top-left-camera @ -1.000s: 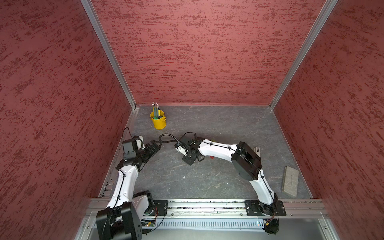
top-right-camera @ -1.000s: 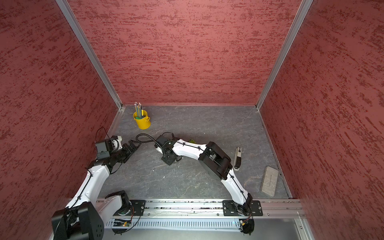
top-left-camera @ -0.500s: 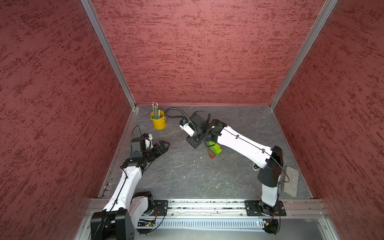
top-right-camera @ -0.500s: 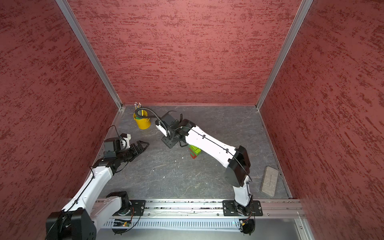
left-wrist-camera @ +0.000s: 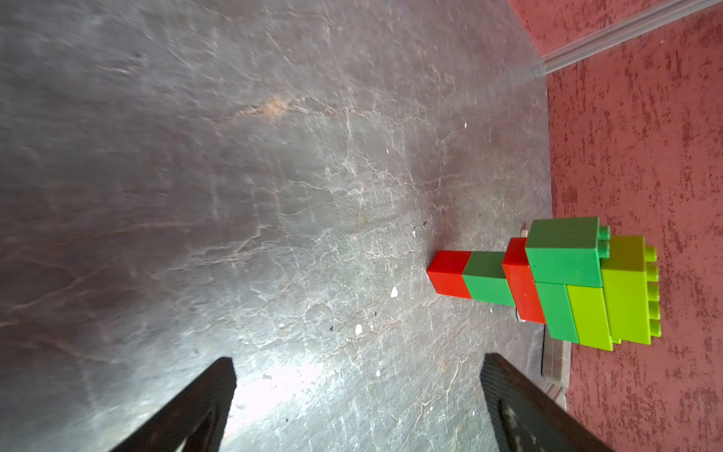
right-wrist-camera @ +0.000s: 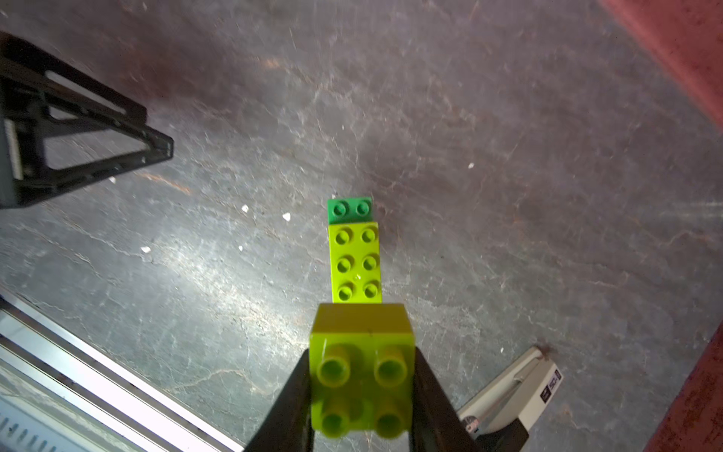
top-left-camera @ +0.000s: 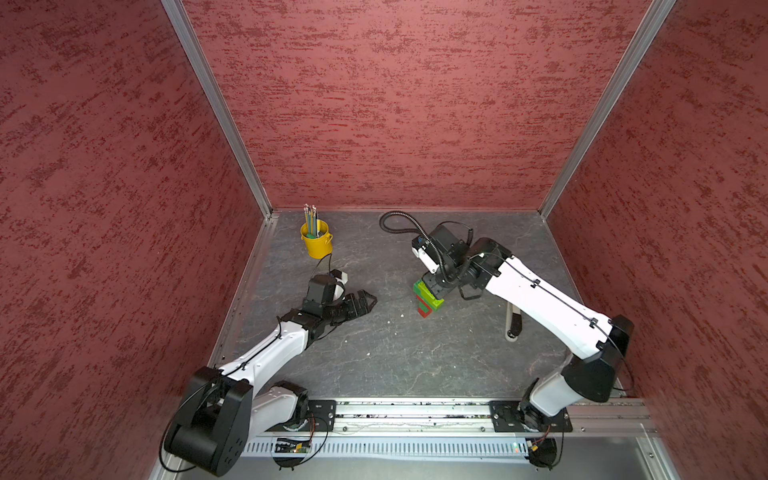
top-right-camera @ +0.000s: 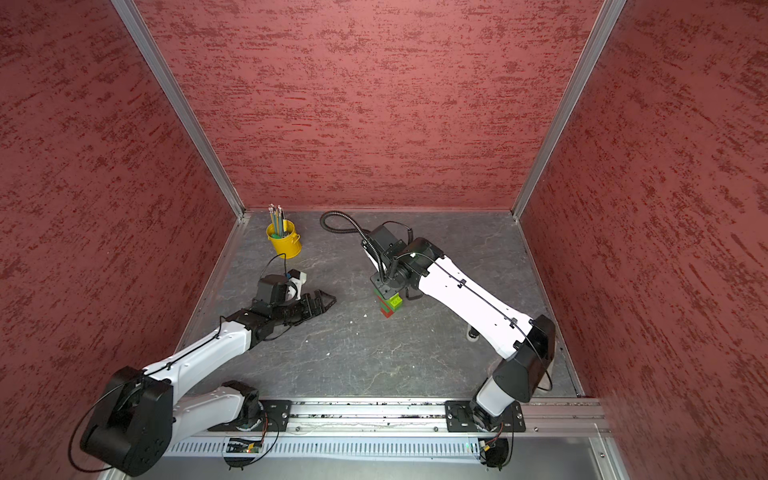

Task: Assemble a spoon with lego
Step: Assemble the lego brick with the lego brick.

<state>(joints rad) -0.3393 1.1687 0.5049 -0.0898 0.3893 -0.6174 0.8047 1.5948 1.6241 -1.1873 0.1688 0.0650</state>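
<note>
The spoon (top-left-camera: 424, 302) (top-right-camera: 387, 305) stands upright on the grey floor right of centre, its red-and-green handle down and its dark-green and lime head up; the left wrist view shows its whole side (left-wrist-camera: 555, 281). My right gripper (top-left-camera: 431, 289) (top-right-camera: 384, 286) (right-wrist-camera: 362, 354) hangs just above it, shut on a square lime lego brick (right-wrist-camera: 362, 371). Below that brick the spoon's studded lime top (right-wrist-camera: 355, 258) faces up. My left gripper (top-left-camera: 365, 301) (top-right-camera: 326, 300) (left-wrist-camera: 360, 362) lies low to the left, open and empty, pointing at the spoon.
A yellow bucket (top-left-camera: 317, 245) (top-right-camera: 284, 244) with pencils stands at the back left. A white-and-black oblong tool (top-left-camera: 513, 322) (right-wrist-camera: 508, 395) lies right of the spoon, partly under my right arm. Red walls close three sides; a metal rail (top-left-camera: 415, 409) runs along the front.
My right arm has swung from left of centre to the right and now holds the lime brick over the spoon. My left gripper has reached a little further right, still open.
</note>
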